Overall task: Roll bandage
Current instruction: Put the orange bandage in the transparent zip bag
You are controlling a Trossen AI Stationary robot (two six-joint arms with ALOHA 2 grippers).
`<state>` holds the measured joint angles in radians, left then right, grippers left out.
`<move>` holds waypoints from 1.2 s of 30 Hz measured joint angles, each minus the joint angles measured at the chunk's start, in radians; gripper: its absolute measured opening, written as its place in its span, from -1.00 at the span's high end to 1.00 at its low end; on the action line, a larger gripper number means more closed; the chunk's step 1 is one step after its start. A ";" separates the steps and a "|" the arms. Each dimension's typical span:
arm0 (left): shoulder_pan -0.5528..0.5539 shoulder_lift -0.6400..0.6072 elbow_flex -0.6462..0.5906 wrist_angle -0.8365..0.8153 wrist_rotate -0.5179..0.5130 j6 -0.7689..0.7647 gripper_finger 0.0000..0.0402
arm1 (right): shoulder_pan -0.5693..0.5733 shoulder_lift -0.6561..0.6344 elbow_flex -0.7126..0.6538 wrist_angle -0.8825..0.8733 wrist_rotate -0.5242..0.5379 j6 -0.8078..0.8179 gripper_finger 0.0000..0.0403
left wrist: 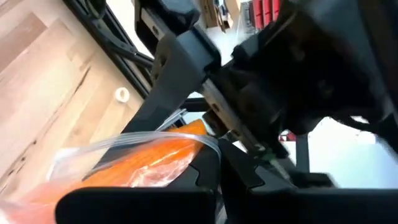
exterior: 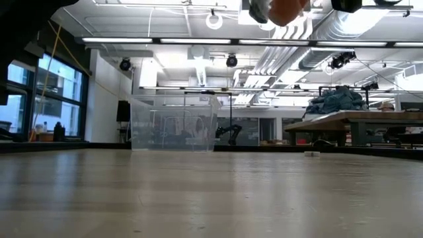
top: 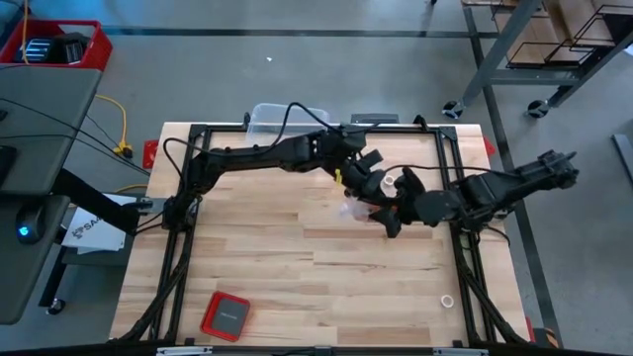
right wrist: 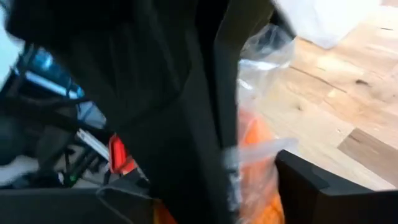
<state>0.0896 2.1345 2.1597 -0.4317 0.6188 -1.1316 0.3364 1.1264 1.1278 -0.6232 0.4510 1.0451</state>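
the bandage sat inside a crinkled clear plastic bag, held in the air above the wooden table where the two arms met, right of the middle. the left gripper was pinched together on the bag, while the right gripper had its fingers partly open about the bag (whether they pressed it i could not tell). a clear plastic bin stood at the table's far edge, its contents unclear, and a red square case lay near the front left corner.
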 joint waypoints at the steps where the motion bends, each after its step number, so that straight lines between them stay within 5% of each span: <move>1: -0.005 0.000 0.000 -0.007 -0.001 0.002 1.00 | -0.006 0.000 0.000 0.003 0.013 0.020 0.05; 12: 0.033 0.013 -0.005 0.092 0.064 -0.105 1.00 | -0.031 -0.043 0.002 -0.015 -0.118 0.052 0.05; 36: 0.063 0.013 -0.005 0.340 0.075 -0.360 1.00 | -0.029 -0.266 0.004 -0.019 0.033 -0.067 0.05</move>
<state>0.1523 2.1479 2.1551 -0.0912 0.6938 -1.4913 0.3077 0.8601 1.1316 -0.6421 0.4842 0.9786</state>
